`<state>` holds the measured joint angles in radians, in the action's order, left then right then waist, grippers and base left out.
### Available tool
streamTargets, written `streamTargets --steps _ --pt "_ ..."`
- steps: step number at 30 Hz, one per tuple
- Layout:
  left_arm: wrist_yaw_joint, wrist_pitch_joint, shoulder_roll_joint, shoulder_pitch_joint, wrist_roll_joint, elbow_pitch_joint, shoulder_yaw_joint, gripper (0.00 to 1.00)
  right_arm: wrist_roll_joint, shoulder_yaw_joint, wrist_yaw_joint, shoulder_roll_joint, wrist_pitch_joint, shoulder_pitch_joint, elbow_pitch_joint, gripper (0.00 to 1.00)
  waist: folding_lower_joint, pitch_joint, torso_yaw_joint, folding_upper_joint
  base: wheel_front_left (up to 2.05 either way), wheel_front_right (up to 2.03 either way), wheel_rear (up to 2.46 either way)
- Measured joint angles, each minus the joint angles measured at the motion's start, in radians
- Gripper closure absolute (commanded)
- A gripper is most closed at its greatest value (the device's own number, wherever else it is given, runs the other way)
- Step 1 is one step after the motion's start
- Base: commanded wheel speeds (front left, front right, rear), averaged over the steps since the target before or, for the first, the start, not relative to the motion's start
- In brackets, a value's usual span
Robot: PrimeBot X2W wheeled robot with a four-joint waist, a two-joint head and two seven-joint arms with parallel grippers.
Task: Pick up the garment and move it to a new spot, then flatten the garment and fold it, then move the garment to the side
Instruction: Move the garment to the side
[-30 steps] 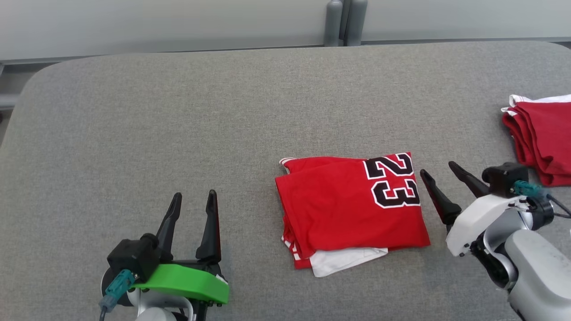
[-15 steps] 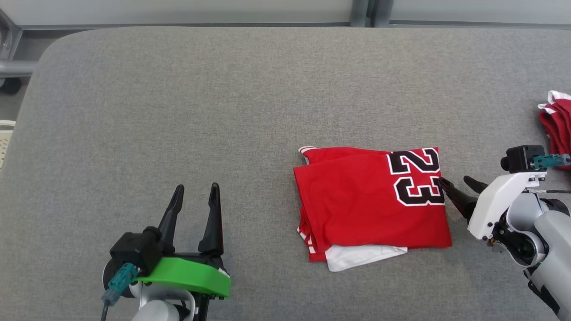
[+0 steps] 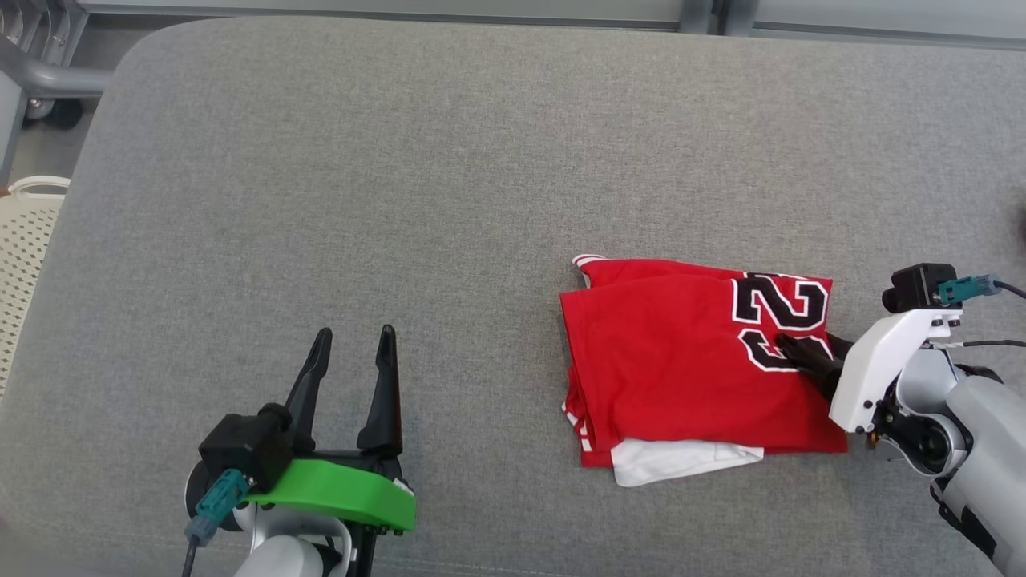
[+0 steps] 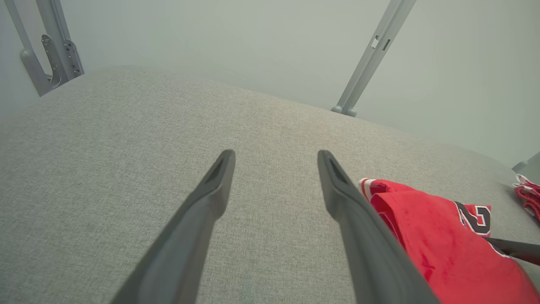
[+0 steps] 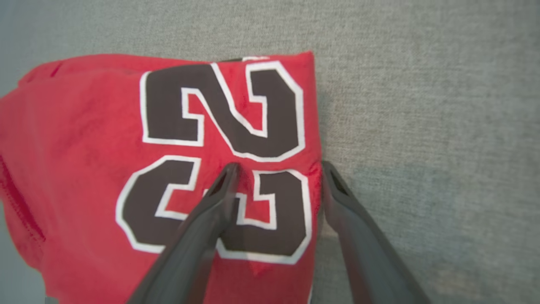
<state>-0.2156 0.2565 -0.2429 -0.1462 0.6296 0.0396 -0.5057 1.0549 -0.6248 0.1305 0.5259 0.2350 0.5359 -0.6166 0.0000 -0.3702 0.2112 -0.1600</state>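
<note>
Folded red jersey with black 23 lies right of centre on grey fabric counter. Right tool is nearer, wide open, straddling its right edge, gripping nothing. Left tool open, empty, well apart.

A grey woven cloth covers the tabletop, whose far corners are rounded. Past its left edge stands a white perforated basket, cut off by the frame. Beyond the far left corner runs a grey metal tube with a dark wheel just below it. In the left wrist view a slanted grey post rises behind the far edge against a pale wall, and a bracketed upright stands at the other corner. At that view's right edge lies a crumpled red-and-white cloth bundle.
</note>
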Motion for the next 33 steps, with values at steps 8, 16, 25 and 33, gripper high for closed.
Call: streamTargets --steps 8,16,25,33 --pt "-0.005 0.000 -0.004 0.002 -0.006 -0.002 0.000 0.00 0.010 -0.062 0.000 0.000 -0.081 0.023 -0.035 1.00 0.0000 0.014 -0.016 0.0002 0.00 0.00 0.00" --pt "-0.004 -0.002 -0.021 0.007 -0.009 -0.009 -0.009 0.00 0.005 -0.104 0.000 0.028 -0.154 0.079 -0.056 1.00 0.0000 0.034 -0.070 0.0002 0.00 0.00 0.00" --pt "0.001 -0.009 -0.020 0.004 -0.021 -0.011 -0.031 0.00 -0.006 -0.136 0.000 0.071 -0.175 0.161 -0.068 1.00 0.0000 0.052 -0.185 0.0001 0.00 0.00 0.00" --pt "0.015 -0.008 -0.001 -0.011 -0.035 0.000 -0.055 0.00 -0.012 -0.153 0.000 0.100 -0.177 0.212 -0.078 1.00 0.0000 0.060 -0.310 0.0002 0.00 0.00 0.00"
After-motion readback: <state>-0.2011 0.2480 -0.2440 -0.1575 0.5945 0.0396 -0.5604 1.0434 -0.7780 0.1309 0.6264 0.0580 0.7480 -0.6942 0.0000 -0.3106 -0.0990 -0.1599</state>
